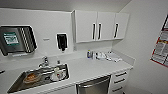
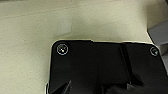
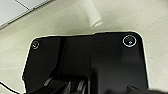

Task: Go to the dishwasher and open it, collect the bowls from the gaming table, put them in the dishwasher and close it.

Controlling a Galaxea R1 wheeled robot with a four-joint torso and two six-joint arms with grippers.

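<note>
Dishwasher: built in under the white counter, at the near edge of the head view, right of centre; its grey steel front faces the robot and stands shut; its long bar handle runs left to right along the top of the door, which is wider than the part of its height that shows; the lower part is cut off by the frame.
Neighbours: a stack of white drawers with dark handles sits just to its right; the steel sink lies in the counter to its left, with dishes inside, among them a white one and an orange-brown one; a tap stands at the far side of the sink.
Counter: white, running left to right along the far wall into the right corner; small bottles and packets are gathered at the far right end.
Wall: white wall cupboards with dark vertical handles hang above the right half; a dark dispenser hangs left of them; a dark framed unit hangs at far left; a poster is on the right-hand wall.
Floor: pale speckled beige in the left wrist view; the same beige beside a white tiled patch in the right wrist view.
Fingers: I cannot tell for either arm whether they are apart or together.
</note>
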